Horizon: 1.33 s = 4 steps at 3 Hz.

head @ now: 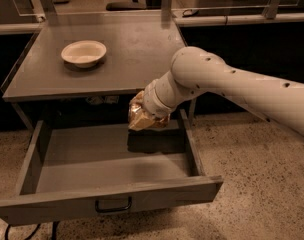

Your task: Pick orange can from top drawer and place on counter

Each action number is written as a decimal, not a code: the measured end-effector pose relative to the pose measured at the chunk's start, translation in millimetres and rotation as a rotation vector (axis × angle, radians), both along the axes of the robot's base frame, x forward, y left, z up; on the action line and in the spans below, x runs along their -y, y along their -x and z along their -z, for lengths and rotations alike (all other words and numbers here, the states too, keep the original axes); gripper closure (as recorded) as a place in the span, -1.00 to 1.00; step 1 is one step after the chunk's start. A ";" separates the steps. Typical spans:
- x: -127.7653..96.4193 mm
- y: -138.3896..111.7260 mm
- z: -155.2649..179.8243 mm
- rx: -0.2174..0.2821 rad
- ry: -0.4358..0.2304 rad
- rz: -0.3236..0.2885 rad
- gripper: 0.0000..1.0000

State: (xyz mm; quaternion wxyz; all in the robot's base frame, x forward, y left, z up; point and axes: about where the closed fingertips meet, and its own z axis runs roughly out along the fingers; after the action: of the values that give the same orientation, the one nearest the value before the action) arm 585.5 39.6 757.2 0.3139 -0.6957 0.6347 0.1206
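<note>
The orange can (137, 122), golden and crumpled, hangs in the air in my gripper (143, 113), which is shut on it. It is above the back right part of the open top drawer (92, 169) and just below the counter's front edge. My white arm reaches in from the right and hides most of the gripper. The drawer is pulled out, with its dark looped handle (113, 204) on the front panel. Only the can's shadow lies on the drawer's floor. The grey counter (137, 49) is above the drawer.
A white bowl (84, 52) sits on the counter at its left rear. Black cabinet fronts and a pale worktop (242, 20) run behind. Speckled floor lies to the right. A thin table leg (191, 111) stands behind the arm.
</note>
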 end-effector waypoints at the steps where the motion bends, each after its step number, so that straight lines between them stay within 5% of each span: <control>1: 3.3 0.1 -43.7 0.047 0.054 -0.012 1.00; 2: 3.4 23.0 -147.8 0.198 0.176 -0.051 1.00; 3: 3.3 22.8 -147.4 0.198 0.175 -0.051 1.00; 4: -2.9 -3.0 -131.6 0.174 0.153 -0.075 1.00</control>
State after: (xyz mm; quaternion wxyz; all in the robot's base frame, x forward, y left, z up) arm 588.5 42.5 888.8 0.3092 -0.7486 0.5860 0.0225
